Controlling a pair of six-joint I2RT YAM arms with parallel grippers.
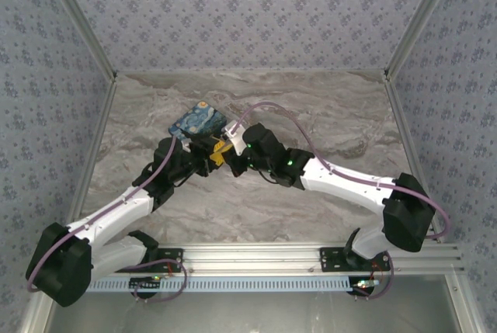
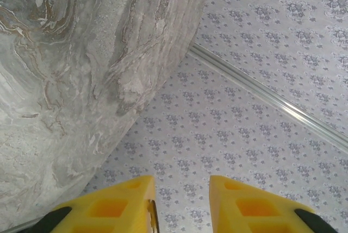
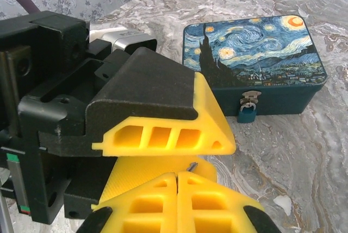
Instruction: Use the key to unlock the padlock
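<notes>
The small teal padlock [image 3: 247,114] hangs from a metal hasp on the front of a starry-night box [image 3: 250,54]. My right gripper [image 3: 177,181] is shut on the key [image 3: 191,165], whose metal tip pokes out past the fingertips. My left gripper [image 3: 222,157] reaches in from the left with one finger above and one below that tip. In the left wrist view its yellow fingers [image 2: 117,206] stand apart, and the key's thin edge [image 2: 152,218] lies along the left one. Both grippers [image 1: 217,156] [image 1: 232,159] meet just in front of the box [image 1: 198,122].
The marble tabletop [image 1: 326,123] stretches to the right of the box and toward the near rail. Patterned walls [image 1: 248,7] close in the back and sides, with metal corner posts [image 1: 85,30].
</notes>
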